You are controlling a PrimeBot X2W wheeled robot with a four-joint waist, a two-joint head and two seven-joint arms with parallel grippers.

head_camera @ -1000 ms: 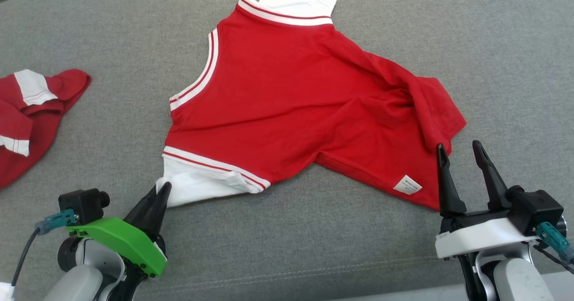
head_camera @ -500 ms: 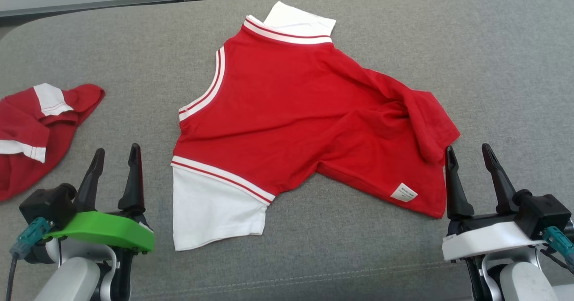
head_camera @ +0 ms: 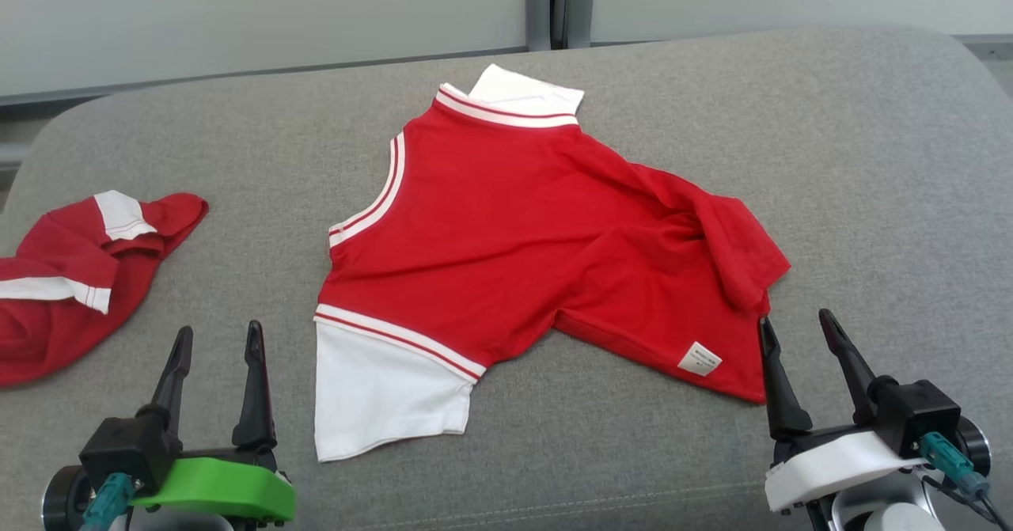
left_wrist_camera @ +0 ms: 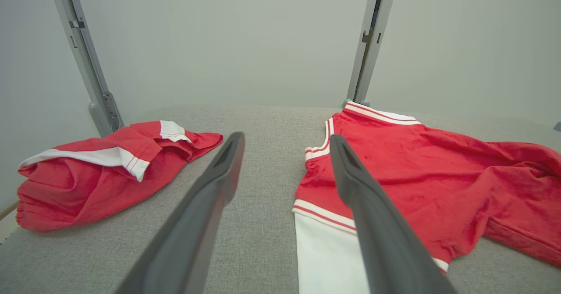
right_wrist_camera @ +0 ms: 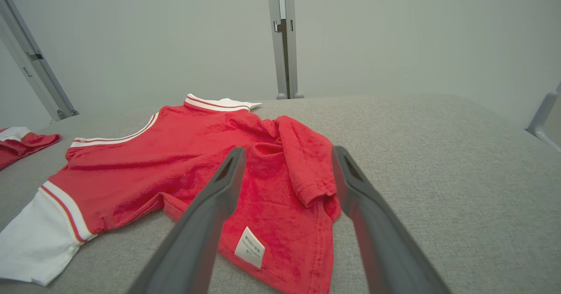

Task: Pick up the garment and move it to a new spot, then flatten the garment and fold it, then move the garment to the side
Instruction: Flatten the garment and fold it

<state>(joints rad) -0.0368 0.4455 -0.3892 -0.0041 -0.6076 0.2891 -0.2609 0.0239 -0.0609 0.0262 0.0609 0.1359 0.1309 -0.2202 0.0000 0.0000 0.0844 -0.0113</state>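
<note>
Nearest the robot, the left gripper (head_camera: 220,327) with its green housing and the right gripper (head_camera: 794,317) with its white housing both stand on the near side of the grey woven upholstered cushion (head_camera: 870,199). Each has its two long dark fingers spread wide and holds nothing. A stitched seam (head_camera: 554,493) runs along the cushion's near edge between them.

Just beyond lies the red knit shirt with white sleeves and striped trim (head_camera: 514,246), mid-cushion. Its near white sleeve (head_camera: 380,388) is spread flat, a little to the right of the left gripper's fingers. A small white rectangular label (head_camera: 699,358) sits on the hem close to the right gripper. The right wrist view looks between the right gripper's fingers (right_wrist_camera: 288,149) and gives the label (right_wrist_camera: 249,246) and the bunched, turned-over hem corner (right_wrist_camera: 307,171) in relief, where the head view flattens them. The left wrist view, through the left gripper (left_wrist_camera: 287,135), shows bare cushion straight ahead.

To the left, well apart, a second red-and-white garment (head_camera: 71,278) lies crumpled by the cushion's rounded edge. The far right of the cushion is open. Farther back, the shirt's other white sleeve (head_camera: 522,92) pokes out, then a grey metal upright (head_camera: 560,1) against a pale wall.
</note>
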